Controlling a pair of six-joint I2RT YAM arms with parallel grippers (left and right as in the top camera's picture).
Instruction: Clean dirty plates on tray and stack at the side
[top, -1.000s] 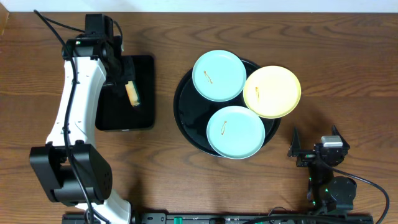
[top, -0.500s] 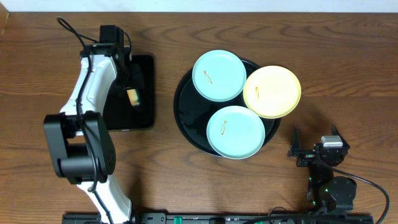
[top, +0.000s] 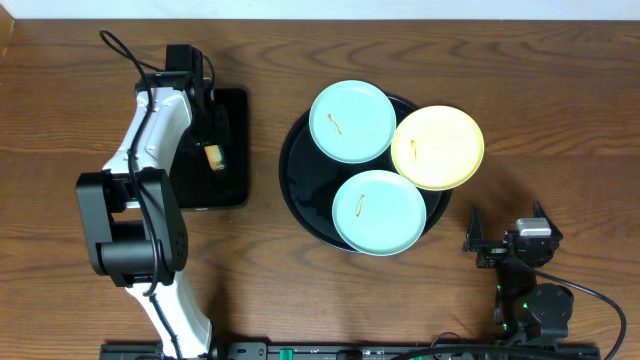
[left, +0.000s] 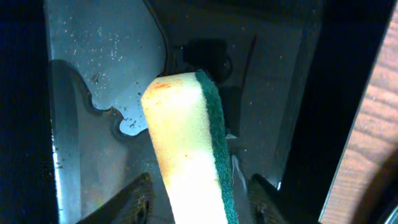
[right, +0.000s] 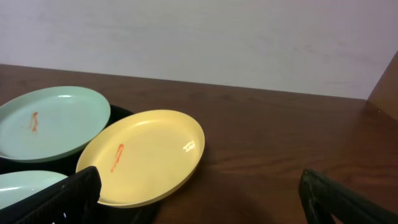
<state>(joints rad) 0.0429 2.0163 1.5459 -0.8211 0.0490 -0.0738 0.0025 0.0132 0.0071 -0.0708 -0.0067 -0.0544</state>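
The wood-grain table (top: 560, 120) fills the overhead view, and the large round black tray (top: 305, 190) lies near its middle. The white left arm (top: 150, 130) reaches up the table well to the left of that tray. A smaller rectangular black tray (top: 235, 150) lies just left of the round one, apart from it.

All three plates sit on the round tray. One pale blue plate (top: 351, 121) lies at its far edge. The pale yellow plate (top: 437, 147) hangs out over its right rim. The second pale blue plate (top: 379, 211) overhangs its near rim. Each plate carries a small orange streak. The bare tabletop to the right of the round tray holds no plate.

The right gripper (top: 506, 228) is raised, to the right of the round tray and nearer the robot. Its fingers (right: 62, 196) are spread wide with nothing between them, and the yellow plate lies ahead of them, not touching.

The left gripper (left: 202, 205) hangs over the rectangular tray, left of the round one. It is partly open around a yellow sponge (left: 186, 162) with a green scouring face, which juts out past the fingertips. No plate is near these fingers.
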